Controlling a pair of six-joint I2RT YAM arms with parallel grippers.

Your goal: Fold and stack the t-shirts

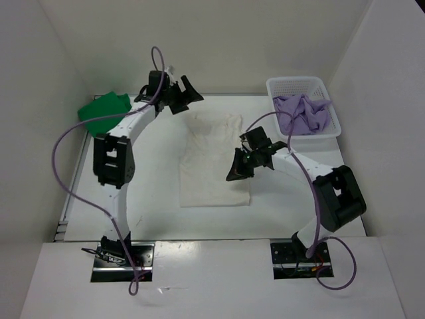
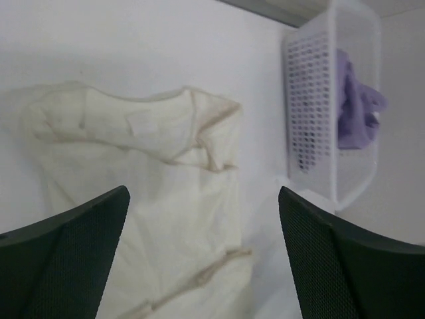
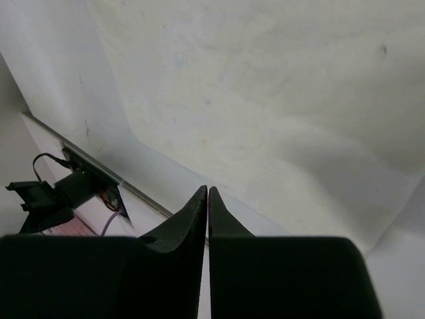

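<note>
Cream shirt (image 1: 214, 166) flat, wrinkled; lavender shirt (image 1: 302, 111) crumpled inside mesh basket (image 1: 295, 80).

The cream-white t-shirt (image 1: 214, 166) lies flat in the middle of the desk (image 1: 159, 199), its collar toward 12 o'clock and its sleeves folded inward. The bright green t-shirt (image 1: 104, 108) sits as a compact bundle at 10 o'clock. The pale lavender t-shirt (image 1: 302, 111) lies crumpled inside the basket (image 1: 297, 83) at 2 o'clock.
</note>
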